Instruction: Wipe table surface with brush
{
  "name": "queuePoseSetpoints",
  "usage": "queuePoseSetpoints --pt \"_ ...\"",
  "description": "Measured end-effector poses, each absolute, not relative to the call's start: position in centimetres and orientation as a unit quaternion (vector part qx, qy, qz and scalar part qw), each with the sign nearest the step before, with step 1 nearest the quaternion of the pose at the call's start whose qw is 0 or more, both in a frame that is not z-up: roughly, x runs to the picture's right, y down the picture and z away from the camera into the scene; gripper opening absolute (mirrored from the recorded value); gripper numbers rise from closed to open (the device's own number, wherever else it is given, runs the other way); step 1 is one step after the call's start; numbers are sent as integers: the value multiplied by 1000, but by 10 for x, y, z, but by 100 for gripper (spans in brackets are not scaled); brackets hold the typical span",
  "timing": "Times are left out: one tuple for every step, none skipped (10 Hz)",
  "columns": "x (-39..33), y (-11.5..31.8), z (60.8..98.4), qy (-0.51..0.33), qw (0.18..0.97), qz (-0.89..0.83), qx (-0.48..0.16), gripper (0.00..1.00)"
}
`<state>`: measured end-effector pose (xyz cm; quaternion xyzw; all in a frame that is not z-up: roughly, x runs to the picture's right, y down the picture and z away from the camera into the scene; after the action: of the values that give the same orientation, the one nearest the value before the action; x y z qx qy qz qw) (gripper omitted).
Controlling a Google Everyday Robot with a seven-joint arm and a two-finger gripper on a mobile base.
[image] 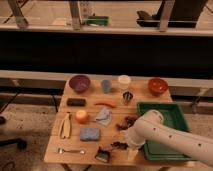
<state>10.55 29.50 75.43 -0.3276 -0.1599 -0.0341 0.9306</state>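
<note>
The table surface (112, 127) is a light tan wooden top holding many small objects. The brush (104, 155), small and dark with a squarish head, lies near the table's front edge, left of centre. My white arm (165, 137) comes in from the lower right over the green tray's left side. My gripper (120, 146) hangs low over the table just right of the brush, close to it. I cannot tell whether it touches the brush.
At the back stand a purple bowl (80, 83), blue cup (106, 86), white cup (124, 81) and red-brown bowl (158, 86). A black block (76, 102), orange fruit (82, 116), grey cloth (104, 116), blue sponge (90, 134) and fork (70, 150) lie left. A green tray (172, 112) sits right.
</note>
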Motion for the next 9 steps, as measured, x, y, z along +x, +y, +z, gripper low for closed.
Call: queuePoseSetpoints --pt "107 296 757 -156 931 -36 -328 80" --pt "106 297 759 -153 932 -38 -327 80" --pt "105 299 760 -151 932 -38 -328 80" --pt "103 300 758 -149 933 -39 -326 80" --pt "102 300 757 -149 933 -39 -325 80" --pt "101 301 756 -148 933 -41 -325 80" --pt "100 302 756 -148 933 -41 -325 80" --pt "100 302 757 -147 933 -42 -325 80" --pt "101 301 757 -146 934 -41 -324 78"
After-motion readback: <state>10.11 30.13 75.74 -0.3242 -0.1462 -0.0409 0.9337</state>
